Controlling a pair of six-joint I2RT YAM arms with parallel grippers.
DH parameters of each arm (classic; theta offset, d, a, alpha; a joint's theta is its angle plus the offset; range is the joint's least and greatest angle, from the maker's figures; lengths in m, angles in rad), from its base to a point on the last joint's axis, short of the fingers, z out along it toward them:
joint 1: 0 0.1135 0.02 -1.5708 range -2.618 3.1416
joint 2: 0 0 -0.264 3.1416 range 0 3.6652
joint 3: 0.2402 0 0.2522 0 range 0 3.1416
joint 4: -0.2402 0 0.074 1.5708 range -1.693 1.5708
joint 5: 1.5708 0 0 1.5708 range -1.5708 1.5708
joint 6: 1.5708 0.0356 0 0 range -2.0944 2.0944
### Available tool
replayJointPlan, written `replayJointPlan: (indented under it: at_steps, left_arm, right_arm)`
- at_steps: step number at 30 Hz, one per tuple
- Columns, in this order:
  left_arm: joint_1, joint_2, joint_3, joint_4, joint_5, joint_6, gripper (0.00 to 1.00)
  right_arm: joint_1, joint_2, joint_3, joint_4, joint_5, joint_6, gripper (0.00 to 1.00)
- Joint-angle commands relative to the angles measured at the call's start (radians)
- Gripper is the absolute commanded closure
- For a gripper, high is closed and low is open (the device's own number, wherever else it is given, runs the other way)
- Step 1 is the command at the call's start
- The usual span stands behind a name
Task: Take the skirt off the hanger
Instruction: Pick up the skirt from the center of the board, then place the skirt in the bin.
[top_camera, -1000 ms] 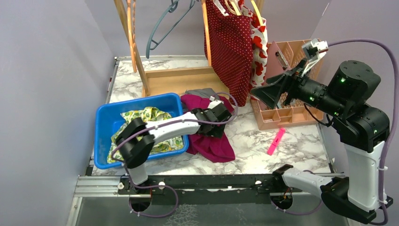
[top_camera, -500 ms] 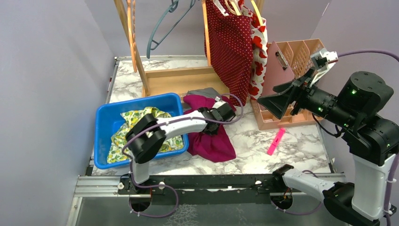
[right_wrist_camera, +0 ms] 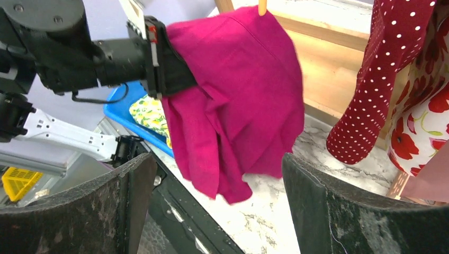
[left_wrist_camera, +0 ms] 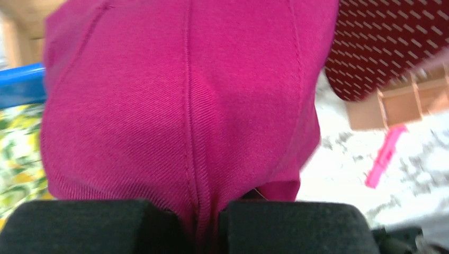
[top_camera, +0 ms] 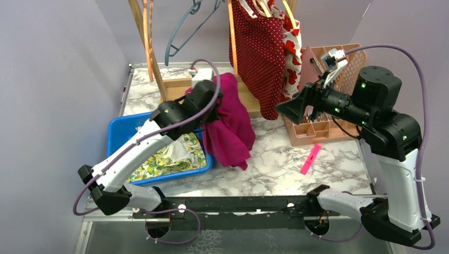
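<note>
Walls: plain lavender panels (top_camera: 53, 79) close the cell in on three sides.
Table: white marble top (top_camera: 275, 164) with grey veins.
Rack: wooden garment rack (top_camera: 150, 53) at the far edge, its base frame lying on the marble.
Hanging clothes: dark red polka-dot garment (top_camera: 259, 53) on the rack, with a white poppy-print garment (top_camera: 291, 47) just behind it.
Bin: blue plastic bin (top_camera: 119, 127) on the left of the table, with a yellow-green floral cloth (top_camera: 174, 159) inside.
Skirt: magenta skirt (top_camera: 233, 127) off any hanger, dangling in the air between the bin and the polka-dot garment. Whether its lower hem meets the marble cannot be told.
Organizer: tan compartment tray (top_camera: 323, 129) on the right, partly behind the right arm.
Hanger: bare blue-grey hanger (top_camera: 182, 32) tilted on the rack's top rail.
Left gripper: left gripper (left_wrist_camera: 204, 222) raised over the bin's far corner, jaws pinched narrow on a fold of the skirt.
Right gripper: right gripper (top_camera: 295, 109) in the air facing the skirt, jaws wide apart, holding nothing.
Marker: pink marker (top_camera: 311, 159) lying on the marble near the tray.
</note>
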Motion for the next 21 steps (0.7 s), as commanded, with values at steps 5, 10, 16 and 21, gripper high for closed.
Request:
replayJointPlan:
  at_steps: [5,10,16,21]
  left_arm:
    - [0.237,-0.163,-0.075,-0.058,-0.280,-0.164,1.00]
    - [0.293,-0.290,-0.137,0.050,-0.458,-0.140,1.00]
    - [0.419,-0.226,-0.053,0.053,-0.484,0.042,1.00]
    - [0.635,-0.234,-0.123,0.049,-0.288,0.043,1.00]
  right_arm:
    - [-0.003,0.034,0.017,0.066,0.020,0.055,0.08]
    - [-0.003,0.070,0.034,0.071,0.036,0.081,0.08]
    - [-0.003,0.086,0.007,0.100,0.039,0.100,0.09]
    - [-0.003,0.099,0.004,0.116,0.038,0.093,0.09]
